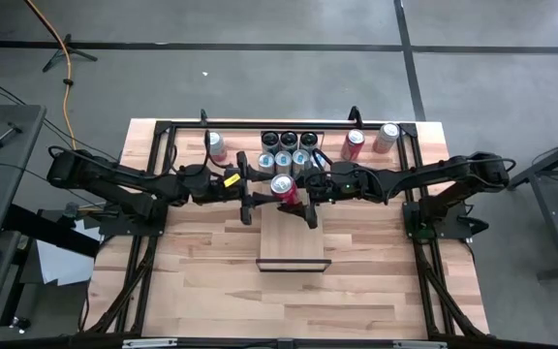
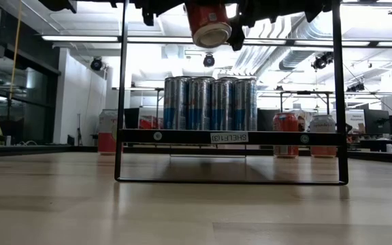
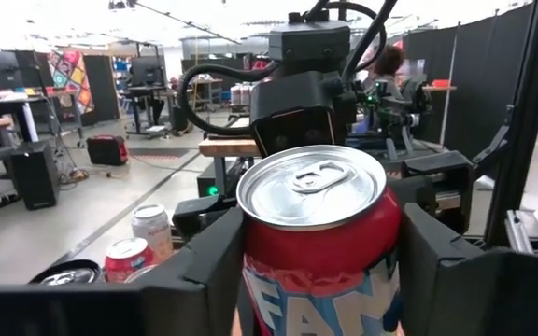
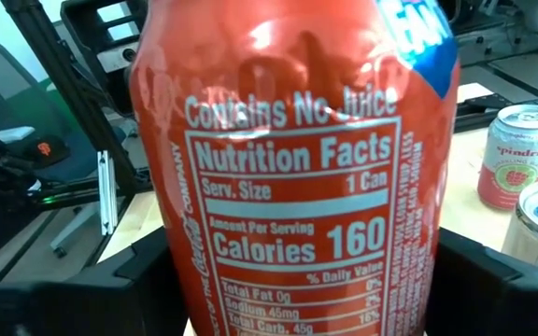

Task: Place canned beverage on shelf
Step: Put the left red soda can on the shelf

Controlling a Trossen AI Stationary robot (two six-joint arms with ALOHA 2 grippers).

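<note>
A red beverage can [image 1: 282,187] hangs high above the far end of the shelf [image 1: 294,240], a pale plank in a thin dark frame [image 2: 122,102]. The low view shows the can [image 2: 208,24] at the top edge, its base showing. My left gripper [image 1: 267,190] comes from the table's left and my right gripper [image 1: 298,190] from the right. They meet at the can, and only the right one is shut on it. My left gripper is at the can's side wall [image 3: 250,266] just below the top rim, not holding it. The fingers come in level from the table's left. The can is lifted clear, top up. My right gripper pinches the can's side wall [image 4: 183,261] between its two fingers [image 4: 479,275], which flank the printed label. The fingers come in level from the table's right. The can fills its view and is clear of the shelf and table.
Several silver-blue cans [image 1: 289,150] stand in a block on the far end of the shelf. A red can [image 1: 354,143] and a pale can [image 1: 387,136] stand at the far right, and another can [image 1: 216,145] at the far left. Bare tabletop [image 1: 211,291] lies in front of the shelf.
</note>
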